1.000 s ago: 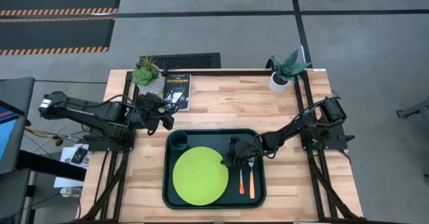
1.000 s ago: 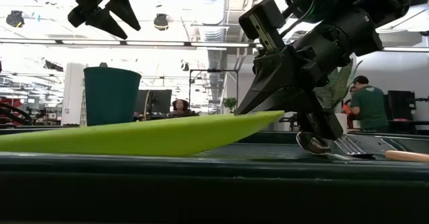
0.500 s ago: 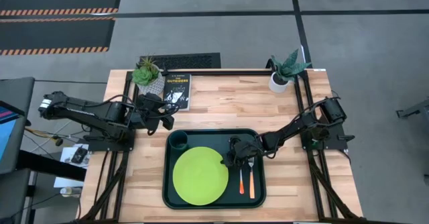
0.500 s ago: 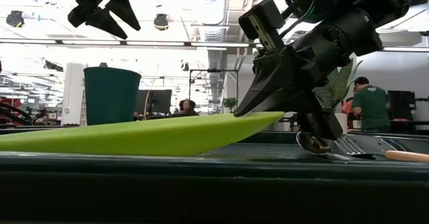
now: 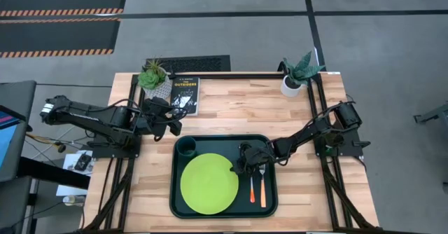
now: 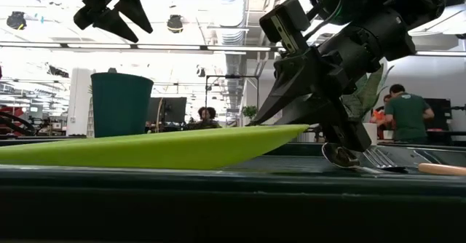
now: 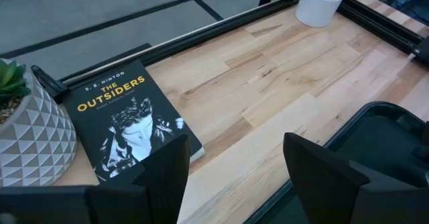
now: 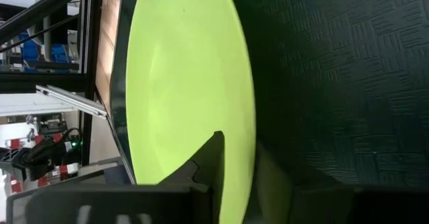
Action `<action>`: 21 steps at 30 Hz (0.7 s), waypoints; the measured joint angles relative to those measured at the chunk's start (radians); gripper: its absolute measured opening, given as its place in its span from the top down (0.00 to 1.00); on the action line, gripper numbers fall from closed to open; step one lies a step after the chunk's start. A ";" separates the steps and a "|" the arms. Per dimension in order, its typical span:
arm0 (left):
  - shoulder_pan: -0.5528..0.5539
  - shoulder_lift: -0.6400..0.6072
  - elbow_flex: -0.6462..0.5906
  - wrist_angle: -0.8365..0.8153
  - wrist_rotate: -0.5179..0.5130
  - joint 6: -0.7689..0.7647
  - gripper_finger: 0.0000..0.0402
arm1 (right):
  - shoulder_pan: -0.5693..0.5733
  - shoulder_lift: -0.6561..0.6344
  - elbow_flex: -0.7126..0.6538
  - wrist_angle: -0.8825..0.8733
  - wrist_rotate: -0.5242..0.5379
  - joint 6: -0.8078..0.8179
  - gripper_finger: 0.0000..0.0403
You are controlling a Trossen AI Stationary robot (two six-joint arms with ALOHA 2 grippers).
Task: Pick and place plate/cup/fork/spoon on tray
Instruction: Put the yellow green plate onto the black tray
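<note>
Seen from above: a light wooden slatted table (image 5: pixel 231 115) with a large dark green rectangular tray with rounded corners and a raised rim (image 5: pixel 224 211) at its near middle. On the tray's left half, a flat round lime-green plate (image 5: pixel 208 183). In the tray's far left corner, just beside the plate, a small dark green round cup (image 5: pixel 185 147). On the tray's right side, lying side by side and parallel: a small spoon with a silver bowl and orange-red handle (image 5: pixel 252 189) on the left, a small fork with silver tines and yellow-orange handle (image 5: pixel 262 190) on the right.

Right gripper (image 5: pixel 238 167) low over the tray at the plate's right edge, fingers parted, one above and one below the rim (image 6: pixel 287 130); plate raised slightly on that side in the low view. From the right wrist, one dark finger (image 8: pixel 204 167) lying over the plate's face near its edge.

Left gripper (image 5: pixel 176 125) held above the bare table just past the tray's far left corner, fingers spread wide and empty. Close by it, a black paperback book (image 7: pixel 131 120) and a grey patterned plant pot (image 7: pixel 30 137). At the far right corner, a white plant pot (image 5: pixel 291 85).
</note>
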 joint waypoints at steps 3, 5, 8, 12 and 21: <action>0.000 0.000 0.000 0.000 0.000 0.000 0.43 | 0.000 0.000 0.000 0.000 0.000 0.007 0.69; 0.000 0.000 0.000 0.000 0.000 0.000 0.43 | 0.000 0.000 0.000 0.000 -0.001 0.007 0.66; 0.000 0.000 0.000 0.000 0.000 0.000 0.43 | 0.000 0.000 0.000 0.000 -0.005 0.007 0.62; 0.000 0.000 0.000 0.000 0.000 0.000 0.43 | 0.000 -0.005 0.000 0.002 -0.007 0.007 0.59; 0.000 0.000 0.000 0.000 0.000 0.000 0.43 | 0.000 -0.005 0.000 0.000 -0.007 0.007 0.54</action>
